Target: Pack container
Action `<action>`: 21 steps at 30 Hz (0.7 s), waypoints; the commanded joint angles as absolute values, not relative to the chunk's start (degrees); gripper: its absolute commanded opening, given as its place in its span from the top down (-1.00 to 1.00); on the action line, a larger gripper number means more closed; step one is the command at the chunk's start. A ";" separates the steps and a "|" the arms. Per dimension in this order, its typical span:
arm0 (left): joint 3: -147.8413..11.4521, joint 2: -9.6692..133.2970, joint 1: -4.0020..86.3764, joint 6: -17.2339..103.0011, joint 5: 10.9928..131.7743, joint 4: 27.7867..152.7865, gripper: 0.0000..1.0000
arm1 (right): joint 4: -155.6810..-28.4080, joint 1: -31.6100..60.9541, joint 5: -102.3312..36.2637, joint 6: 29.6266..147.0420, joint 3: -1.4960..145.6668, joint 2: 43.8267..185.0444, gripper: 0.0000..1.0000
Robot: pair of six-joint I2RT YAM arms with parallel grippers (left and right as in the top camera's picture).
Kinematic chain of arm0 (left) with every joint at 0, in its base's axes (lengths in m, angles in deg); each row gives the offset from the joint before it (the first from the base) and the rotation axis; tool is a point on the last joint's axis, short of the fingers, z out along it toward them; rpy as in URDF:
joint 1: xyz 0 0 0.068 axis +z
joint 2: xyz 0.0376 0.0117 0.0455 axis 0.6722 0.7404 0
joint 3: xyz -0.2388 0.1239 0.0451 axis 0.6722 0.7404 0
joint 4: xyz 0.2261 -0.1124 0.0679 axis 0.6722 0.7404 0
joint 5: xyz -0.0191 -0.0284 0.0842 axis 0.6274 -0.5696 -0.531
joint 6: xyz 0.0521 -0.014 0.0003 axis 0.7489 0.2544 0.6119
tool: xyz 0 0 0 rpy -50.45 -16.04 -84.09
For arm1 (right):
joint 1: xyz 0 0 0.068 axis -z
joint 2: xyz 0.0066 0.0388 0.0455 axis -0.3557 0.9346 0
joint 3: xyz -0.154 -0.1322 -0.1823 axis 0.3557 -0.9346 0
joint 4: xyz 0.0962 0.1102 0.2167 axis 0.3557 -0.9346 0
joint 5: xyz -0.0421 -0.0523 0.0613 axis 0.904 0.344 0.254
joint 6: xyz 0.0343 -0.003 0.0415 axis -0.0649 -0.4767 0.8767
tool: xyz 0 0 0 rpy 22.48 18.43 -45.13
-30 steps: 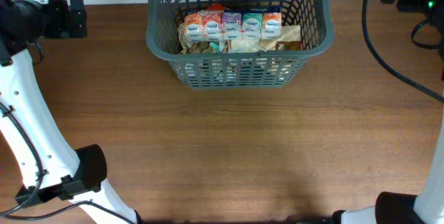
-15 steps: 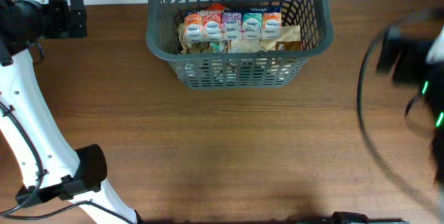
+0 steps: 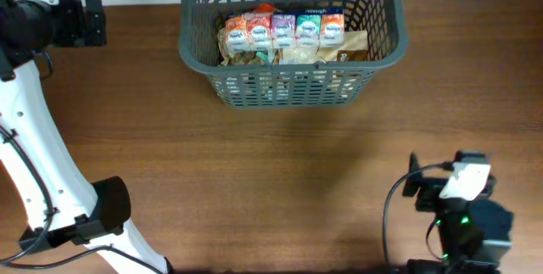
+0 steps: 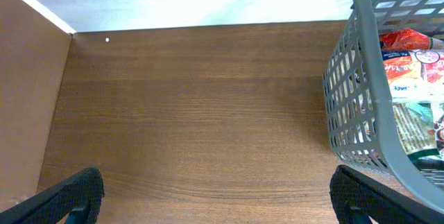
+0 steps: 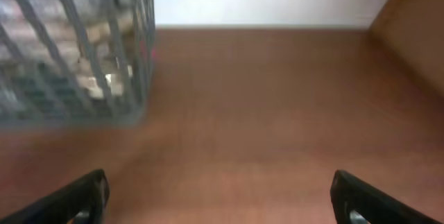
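Left hand (image 4: 218,200): wide open, empty, container (image 4: 347,106) to its right | right hand (image 5: 220,200): likewise, container ahead-left | I judged packets (image 3: 284,30) rowed upright to save room.

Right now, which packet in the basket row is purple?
The middle packet of the five in the container; its neighbours are orange-red and teal.

A robot lab is shown: a wooden table (image 3: 271,164) is set by a white wall (image 4: 208,2) at 12 o'clock. The left arm (image 3: 34,155) is seen at 8 o'clock, the right arm (image 3: 475,232) at 5 o'clock.
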State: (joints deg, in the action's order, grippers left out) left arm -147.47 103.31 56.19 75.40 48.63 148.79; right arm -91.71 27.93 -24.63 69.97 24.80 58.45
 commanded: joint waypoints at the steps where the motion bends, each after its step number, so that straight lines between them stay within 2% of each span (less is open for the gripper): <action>1: -147.32 103.57 56.39 75.07 48.43 148.74 -0.98 | -91.12 27.97 -25.88 70.50 18.55 52.64 -0.98; 9: -147.32 103.57 56.39 75.07 48.43 148.74 -0.99 | -91.12 27.97 -26.05 78.24 8.08 45.84 -0.98; 21: -147.32 103.57 56.39 75.07 48.43 148.74 -0.99 | -90.33 27.99 -26.03 78.13 6.66 43.85 -0.98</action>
